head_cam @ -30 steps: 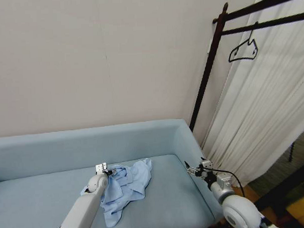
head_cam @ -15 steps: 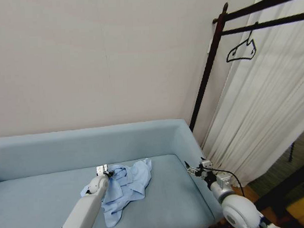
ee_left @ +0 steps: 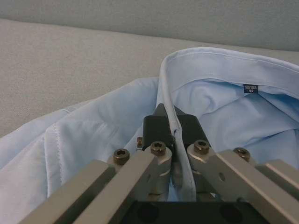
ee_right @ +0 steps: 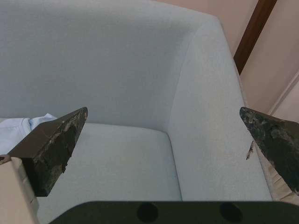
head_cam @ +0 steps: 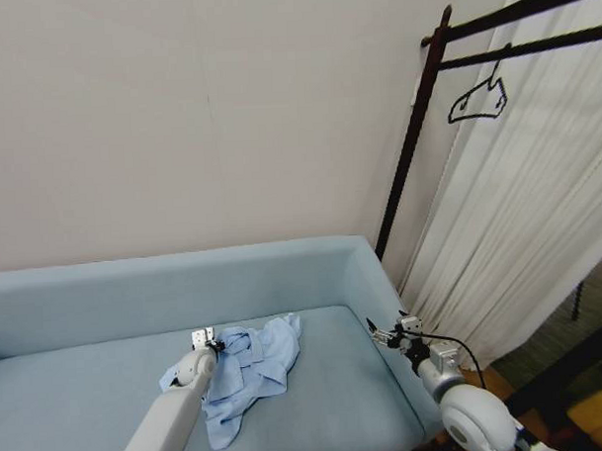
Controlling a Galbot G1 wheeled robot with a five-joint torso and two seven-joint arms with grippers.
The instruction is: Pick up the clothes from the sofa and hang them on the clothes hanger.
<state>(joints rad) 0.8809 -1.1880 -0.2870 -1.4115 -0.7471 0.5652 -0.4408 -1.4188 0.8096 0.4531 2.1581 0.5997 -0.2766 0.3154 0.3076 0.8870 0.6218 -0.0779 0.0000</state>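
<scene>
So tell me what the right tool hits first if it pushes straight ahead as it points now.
Probably the sofa backrest, near its corner with the armrest; the right tool is open and frames bare upholstery there. The shirt lies off to one side.

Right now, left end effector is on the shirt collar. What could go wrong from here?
1. The left end effector pinches only the thin collar edge of the light blue shirt; it may slip out on the lift.
2. Crumpled on the sofa, the shirt may lift bunched, hard to thread onto the wire hanger.
3. The right end effector, open beside the sofa arm, is far from helping.
</scene>
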